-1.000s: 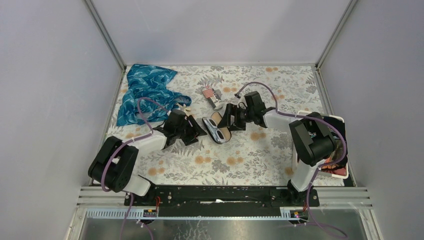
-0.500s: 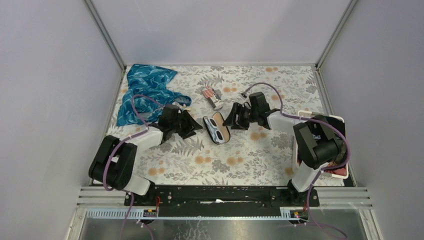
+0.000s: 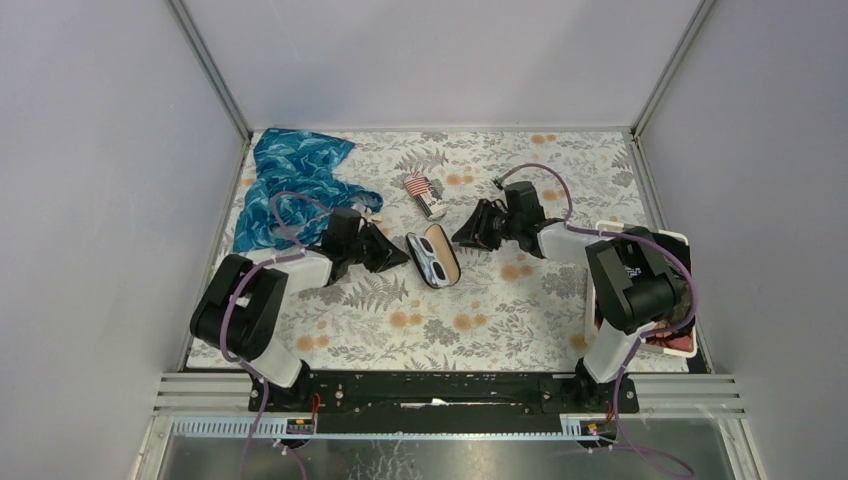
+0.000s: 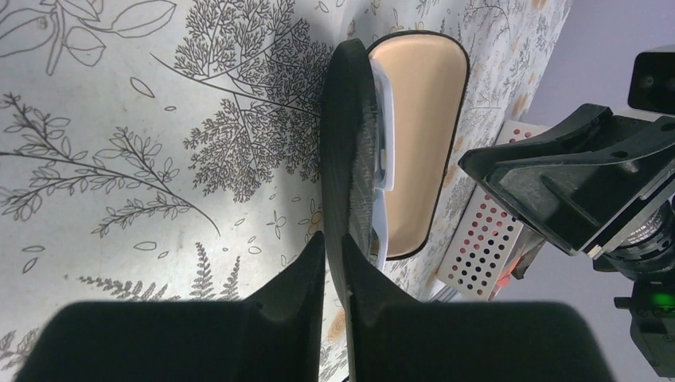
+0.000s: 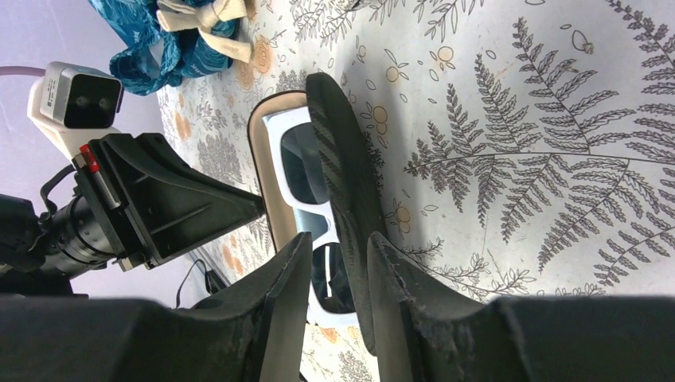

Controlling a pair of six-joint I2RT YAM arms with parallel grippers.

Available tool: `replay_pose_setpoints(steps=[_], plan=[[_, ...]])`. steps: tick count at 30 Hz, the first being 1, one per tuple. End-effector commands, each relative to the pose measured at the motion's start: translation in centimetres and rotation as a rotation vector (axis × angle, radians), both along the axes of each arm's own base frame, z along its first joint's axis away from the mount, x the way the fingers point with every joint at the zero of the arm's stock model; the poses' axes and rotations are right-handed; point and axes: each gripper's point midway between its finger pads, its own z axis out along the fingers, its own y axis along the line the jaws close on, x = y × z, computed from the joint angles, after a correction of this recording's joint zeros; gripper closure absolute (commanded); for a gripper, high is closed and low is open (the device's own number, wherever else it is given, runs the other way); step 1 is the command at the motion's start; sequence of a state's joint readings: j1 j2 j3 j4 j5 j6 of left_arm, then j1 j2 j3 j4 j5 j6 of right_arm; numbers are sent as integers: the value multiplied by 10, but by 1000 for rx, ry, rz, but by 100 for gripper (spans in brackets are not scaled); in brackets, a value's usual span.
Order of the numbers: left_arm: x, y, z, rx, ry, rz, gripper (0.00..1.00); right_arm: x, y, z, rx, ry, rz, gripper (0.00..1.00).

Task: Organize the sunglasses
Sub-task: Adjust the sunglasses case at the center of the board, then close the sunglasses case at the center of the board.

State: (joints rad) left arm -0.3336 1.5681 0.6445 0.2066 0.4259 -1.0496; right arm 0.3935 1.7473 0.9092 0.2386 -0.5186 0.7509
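Observation:
An open black glasses case (image 3: pixel 432 258) with a tan lining (image 4: pixel 418 119) lies mid-table. In it rest the sunglasses (image 5: pixel 306 171), a white-framed pair with dark lenses. My left gripper (image 3: pixel 400 250) sits at the case's left side. In the left wrist view its gripper (image 4: pixel 334 237) is closed down on the case's black wall (image 4: pixel 350 143). My right gripper (image 3: pixel 460 238) is at the case's far right end. In the right wrist view its fingers (image 5: pixel 341 236) straddle the black wall (image 5: pixel 342 183), with a gap still showing on the lens side.
A crumpled blue cloth (image 3: pixel 290 185) lies at the back left. A small red-and-white striped item (image 3: pixel 422 192) sits behind the case. A white perforated bin (image 3: pixel 640 232) holding reddish things stands at the right edge. Enclosure walls ring the floral table cover.
Both grippers have narrowed their jaws, the left almost fully. Both arms have shifted slightly toward the back. The case with the sunglasses has stayed in place.

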Motion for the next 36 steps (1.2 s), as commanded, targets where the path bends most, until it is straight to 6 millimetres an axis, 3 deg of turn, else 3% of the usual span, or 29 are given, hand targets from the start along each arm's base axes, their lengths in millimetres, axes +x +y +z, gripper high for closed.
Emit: replay_pose_setpoints(steps=[1, 5, 15, 22, 36], plan=[[11, -8, 6, -52, -42, -16, 86, 8, 10, 4, 51, -5, 8, 61], [13, -12, 3, -65, -33, -38, 91, 6, 14, -4, 67, 21, 28, 63], [13, -21, -6, -102, -3, -69, 96, 2, 18, -9, 95, 46, 47, 82], [13, -35, -5, -116, -4, -110, 97, 0, 25, -6, 104, 46, 68, 85], [13, -68, -10, -126, 14, -186, 99, -25, 67, -1, 93, 36, 166, 86]])
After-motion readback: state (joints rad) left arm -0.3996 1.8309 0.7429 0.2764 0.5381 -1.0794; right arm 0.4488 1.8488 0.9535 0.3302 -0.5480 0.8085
